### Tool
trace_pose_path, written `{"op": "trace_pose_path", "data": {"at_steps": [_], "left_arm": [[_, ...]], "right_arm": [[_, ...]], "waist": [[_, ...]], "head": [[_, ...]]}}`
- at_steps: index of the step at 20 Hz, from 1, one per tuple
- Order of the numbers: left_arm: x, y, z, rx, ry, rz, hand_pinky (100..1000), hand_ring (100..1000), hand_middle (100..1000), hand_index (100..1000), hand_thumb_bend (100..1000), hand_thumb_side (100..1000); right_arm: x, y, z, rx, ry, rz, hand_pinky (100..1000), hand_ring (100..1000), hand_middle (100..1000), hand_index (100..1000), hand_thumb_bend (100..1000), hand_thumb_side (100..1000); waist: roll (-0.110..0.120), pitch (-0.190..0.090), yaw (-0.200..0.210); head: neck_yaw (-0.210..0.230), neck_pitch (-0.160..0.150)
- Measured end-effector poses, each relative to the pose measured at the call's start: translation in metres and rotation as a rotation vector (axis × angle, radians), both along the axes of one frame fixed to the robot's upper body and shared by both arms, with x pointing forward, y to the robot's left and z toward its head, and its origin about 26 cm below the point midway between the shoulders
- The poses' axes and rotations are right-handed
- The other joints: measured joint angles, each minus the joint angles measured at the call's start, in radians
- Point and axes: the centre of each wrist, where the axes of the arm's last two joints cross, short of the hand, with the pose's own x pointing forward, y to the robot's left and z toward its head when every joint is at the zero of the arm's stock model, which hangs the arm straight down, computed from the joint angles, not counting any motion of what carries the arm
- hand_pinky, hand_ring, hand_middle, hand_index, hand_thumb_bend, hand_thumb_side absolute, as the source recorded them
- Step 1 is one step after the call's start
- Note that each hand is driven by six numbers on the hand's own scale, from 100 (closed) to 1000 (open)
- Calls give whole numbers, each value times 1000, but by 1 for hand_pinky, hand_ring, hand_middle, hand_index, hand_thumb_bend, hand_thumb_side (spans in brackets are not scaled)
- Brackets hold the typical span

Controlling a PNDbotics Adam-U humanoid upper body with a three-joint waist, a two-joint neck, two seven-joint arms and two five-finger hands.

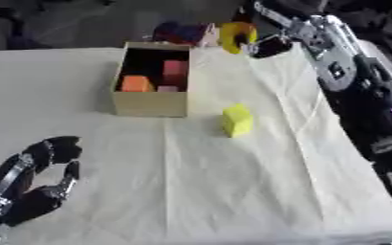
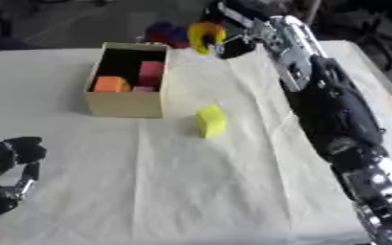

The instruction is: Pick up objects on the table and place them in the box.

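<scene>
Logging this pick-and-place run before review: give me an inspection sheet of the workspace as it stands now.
Surface: table under a creased pale cloth.
Job's things: open box holding orange, red and pink blocks; yellow block on the cloth beside it.
Clutter: red and blue shapes behind the box.
Hands: right hand shut on a yellow ring at the far edge; left hand idle, lower left, fingers relaxed.
Cables: nothing seen.
Surroundings: dark floor.

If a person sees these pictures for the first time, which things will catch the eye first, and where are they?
First comes the right hand, reaching to the far edge of the cream-clothed table, its fingers curled round a yellow ring-shaped piece. Next is the open cardboard box at far left of centre, with orange, red and pink blocks inside. A yellow rectangular block stands alone on the cloth nearby; the left hand hovers at the lower left.
</scene>
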Motion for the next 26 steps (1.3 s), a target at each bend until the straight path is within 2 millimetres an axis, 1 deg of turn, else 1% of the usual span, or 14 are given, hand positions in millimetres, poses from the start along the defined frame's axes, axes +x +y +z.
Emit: {"op": "trace_pose_path", "data": {"at_steps": [3,5,6,8,9,10,11,14,15,16,17,22,23,26], "left_arm": [[0,-2,0,-3,2,-13,826,763,691,855,100,257],[0,-5,-1,-9,4,-23,826,763,691,855,100,257],[0,-5,0,-9,4,-25,826,763,691,855,100,257],[0,-6,0,-11,5,-28,826,763,691,855,100,257],[0,-6,0,-11,4,-30,826,763,691,855,100,257],[0,-6,0,-11,3,-31,826,763,691,855,100,257],[0,-6,0,-11,3,-31,826,763,691,855,100,257],[0,-6,0,-11,3,-31,826,763,691,855,100,258],[0,-6,0,-11,3,-31,826,763,691,855,100,258],[1,-6,0,-11,3,-31,826,763,691,855,100,259],[1,-6,0,-11,3,-31,826,763,691,855,100,259],[0,-5,0,-8,3,-25,826,763,691,856,100,260],[0,-5,0,-8,3,-24,826,763,691,856,100,263],[0,-1,0,-5,1,0,826,763,691,856,100,265]], "right_arm": [[13,33,-20,7,63,44,843,614,400,588,100,100],[16,50,-34,-25,79,52,842,652,472,660,100,100],[16,58,-39,-47,75,52,841,680,527,740,100,100],[16,71,-46,-99,40,39,842,746,669,885,100,396],[16,75,-46,-129,9,27,842,762,715,918,126,464],[15,79,-47,-164,-28,10,839,776,754,942,188,517],[14,82,-46,-198,-68,-10,838,786,775,954,238,525],[12,88,-40,-289,-203,-61,840,802,807,965,258,500],[11,89,-37,-309,-242,-69,842,800,806,965,230,454],[10,89,-34,-320,-274,-73,845,791,794,957,158,366],[9,86,-30,-322,-300,-72,848,784,787,955,102,326],[-2,50,-15,-234,-293,-65,853,780,784,955,100,320],[-4,47,-10,-219,-288,-61,865,784,789,961,100,275],[-12,33,-9,-205,-253,-47,873,791,794,964,100,287]], "waist": [[10,0,12],[11,0,19],[11,0,23],[11,0,25],[11,0,26],[11,0,27],[11,0,27],[11,0,25],[11,0,22],[11,0,20],[10,0,18],[10,0,8],[10,0,7],[-9,0,-35]], "head": [[-16,0],[-27,0],[-31,0],[-37,0],[-39,0],[-40,0],[-40,0],[-41,0],[-40,0],[-39,0],[-37,0],[-21,0],[-18,0],[13,0]]}}
